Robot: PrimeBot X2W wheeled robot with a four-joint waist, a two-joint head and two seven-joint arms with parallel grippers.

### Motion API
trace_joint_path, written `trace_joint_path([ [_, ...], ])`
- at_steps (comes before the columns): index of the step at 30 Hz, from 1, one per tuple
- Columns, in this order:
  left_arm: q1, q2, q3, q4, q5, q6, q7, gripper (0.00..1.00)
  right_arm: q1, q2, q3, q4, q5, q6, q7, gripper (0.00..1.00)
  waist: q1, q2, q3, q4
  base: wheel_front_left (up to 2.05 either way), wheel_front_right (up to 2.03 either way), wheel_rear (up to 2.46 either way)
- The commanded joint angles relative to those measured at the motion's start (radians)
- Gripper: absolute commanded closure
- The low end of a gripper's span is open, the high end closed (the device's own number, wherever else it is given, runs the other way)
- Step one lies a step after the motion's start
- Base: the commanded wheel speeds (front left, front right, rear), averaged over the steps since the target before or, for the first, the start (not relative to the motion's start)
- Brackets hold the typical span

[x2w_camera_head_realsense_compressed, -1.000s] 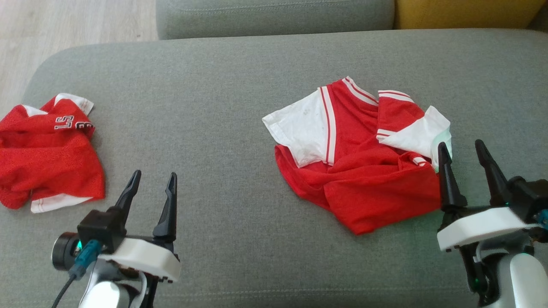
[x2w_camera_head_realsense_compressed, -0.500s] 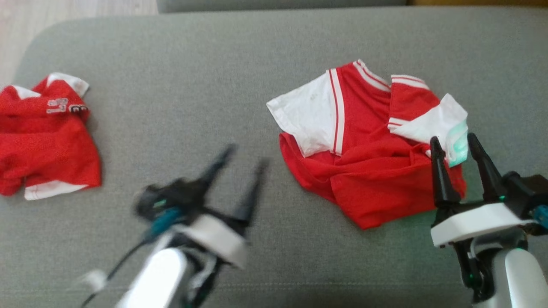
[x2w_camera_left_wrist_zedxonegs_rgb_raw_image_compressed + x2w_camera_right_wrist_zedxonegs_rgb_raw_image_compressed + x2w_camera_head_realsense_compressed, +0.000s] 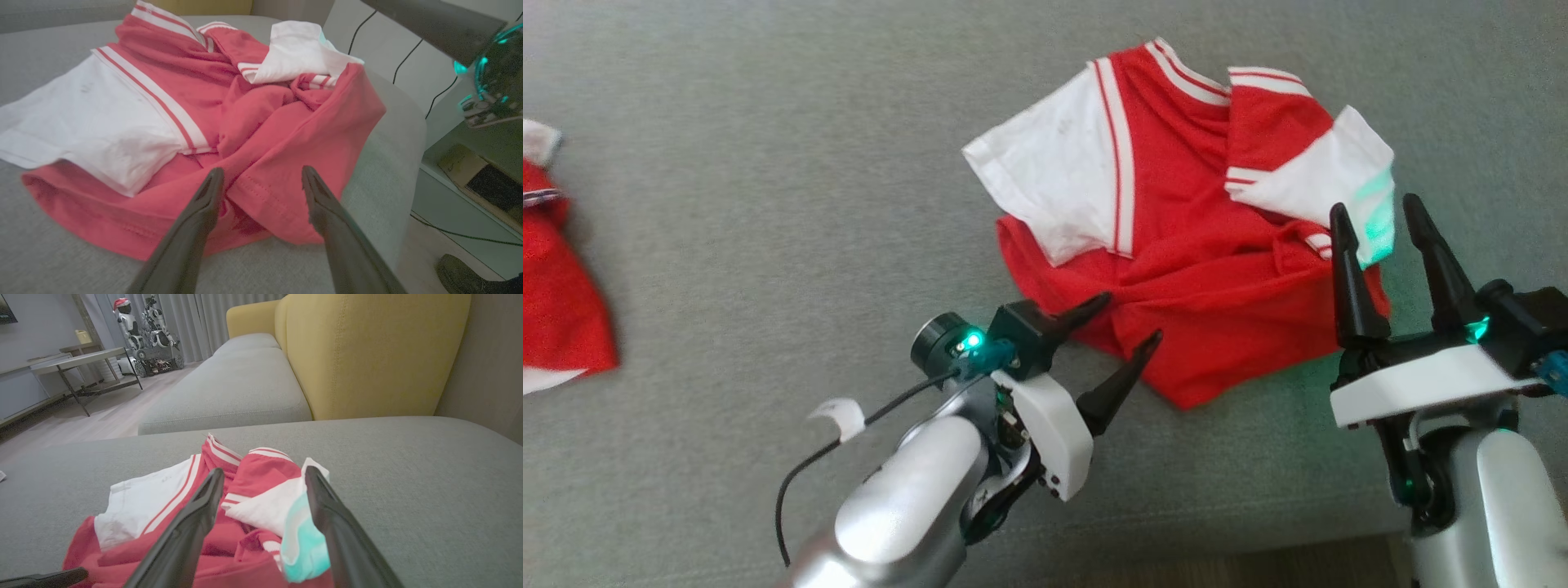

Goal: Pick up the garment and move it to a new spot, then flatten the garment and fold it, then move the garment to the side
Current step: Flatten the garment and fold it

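The garment (image 3: 1192,220) is a crumpled red shirt with white sleeves and striped trim, lying on the grey cushion (image 3: 768,204). My left gripper (image 3: 1129,318) is open, tilted to the right, with its tips just over the near red hem. In the left wrist view the left gripper (image 3: 261,171) straddles a fold of the garment (image 3: 261,122) without closing on it. My right gripper (image 3: 1373,204) is open at the shirt's right side, by the white sleeve lit green. In the right wrist view the right gripper (image 3: 264,470) frames that sleeve of the garment (image 3: 253,486).
A second red garment (image 3: 556,302) lies at the cushion's far left. The cushion's front edge and the floor (image 3: 1258,563) run along the bottom. A yellow backrest (image 3: 367,355) rises behind, with a low table (image 3: 81,359) farther off.
The camera has tipped down and shifted. My left gripper has swung right, from the bare cushion to the garment's near hem. The right gripper has edged forward beside the white sleeve.
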Motion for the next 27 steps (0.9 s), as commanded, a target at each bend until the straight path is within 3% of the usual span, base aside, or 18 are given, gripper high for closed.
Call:
trace_joint_path([
  [1, -0.052, -0.007, 0.010, 0.005, -0.013, -0.006, -0.010, 0.00, -0.030, -0.004, 0.026, -0.029, 0.010, -0.001, -0.014, 0.00, 0.0000, 0.0000, 0.031, -0.032, 0.00, 0.00, 0.00],
  [5, -0.092, -0.009, -0.025, 0.083, -0.045, -0.009, -0.007, 0.00, -0.035, -0.004, 0.024, -0.018, 0.018, -0.001, -0.024, 0.00, 0.0000, 0.0000, 0.037, -0.042, 0.00, 0.00, 0.00],
  [6, -0.099, -0.009, -0.031, 0.097, -0.052, -0.010, -0.009, 0.25, -0.036, -0.004, 0.024, -0.015, 0.019, -0.001, -0.026, 0.00, 0.0000, 0.0000, 0.037, -0.044, 0.00, 0.00, 0.00],
  [7, -0.106, -0.009, -0.037, 0.109, -0.057, -0.010, -0.014, 0.97, -0.037, -0.004, 0.023, -0.012, 0.021, -0.001, -0.029, 0.00, 0.0000, 0.0000, 0.036, -0.045, 0.00, 0.00, 0.00],
  [10, -0.122, -0.009, -0.045, 0.129, -0.054, -0.006, -0.042, 1.00, -0.038, -0.004, 0.017, -0.006, 0.028, -0.001, -0.033, 0.00, 0.0000, 0.0000, 0.029, -0.041, 0.00, 0.00, 0.00],
  [14, -0.127, 0.029, -0.014, 0.106, -0.037, 0.035, -0.092, 1.00, -0.033, -0.004, 0.002, 0.001, 0.033, -0.001, -0.037, 0.00, 0.0000, 0.0000, 0.008, -0.024, 0.00, 0.00, 0.00],
  [27, -0.015, 0.301, 0.217, -0.153, -0.082, 0.219, -0.108, 1.00, -0.020, -0.004, -0.045, 0.013, 0.055, -0.001, -0.033, 0.00, 0.0000, 0.0000, -0.048, 0.025, 0.00, 0.00, 0.00],
])
